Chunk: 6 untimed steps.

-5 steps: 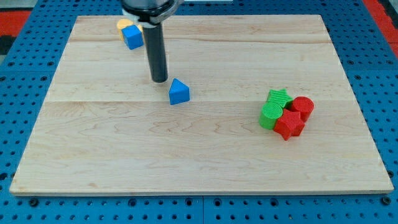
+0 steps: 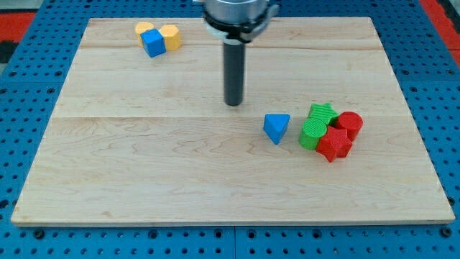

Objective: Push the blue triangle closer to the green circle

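We read this as the closing stage of the push: the blue triangle [image 2: 276, 128] lies right of centre in the frame, just beside the green circle [image 2: 312, 134] but apart from it, with a thin strip of bare board between them. My tip [image 2: 233, 103] sits up and to the left of the triangle, near it but not touching. There are no jaws on this rig, only the rod, so nothing is open, closed or gripped. In our judgement the task is nearly met; if a tighter fit is wanted, the next move calls for bringing the tip down to the triangle's left side and nudging it gently rightward, on a line slightly downward toward the circle. The triangle's skewed faces may make it rotate or slip off the tip, so the contact should be near its middle. Around the circle: a green star [image 2: 321, 112] touches it from above, a red cylinder [image 2: 349, 123] and a red star-like block [image 2: 335, 144] crowd its right side. A hard shove would likely disturb that cluster. A blue cube [image 2: 152, 43] and two yellow blocks [image 2: 169, 37] sit upper left of the board [image 2: 144, 180], well clear of the path.
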{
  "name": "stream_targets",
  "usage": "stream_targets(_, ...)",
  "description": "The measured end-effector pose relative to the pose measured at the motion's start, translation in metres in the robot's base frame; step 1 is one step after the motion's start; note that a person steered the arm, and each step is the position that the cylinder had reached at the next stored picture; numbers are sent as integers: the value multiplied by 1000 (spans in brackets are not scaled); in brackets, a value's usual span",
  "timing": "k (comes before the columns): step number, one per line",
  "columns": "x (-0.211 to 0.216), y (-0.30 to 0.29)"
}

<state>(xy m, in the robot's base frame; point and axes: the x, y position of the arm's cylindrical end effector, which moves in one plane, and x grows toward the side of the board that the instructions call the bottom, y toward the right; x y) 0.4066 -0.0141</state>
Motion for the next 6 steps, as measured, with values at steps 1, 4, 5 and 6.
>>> stream_targets(1,21,-12)
stream_targets(4,58,74)
stream_targets(5,25,17)
stream_targets(6,-12,-48)
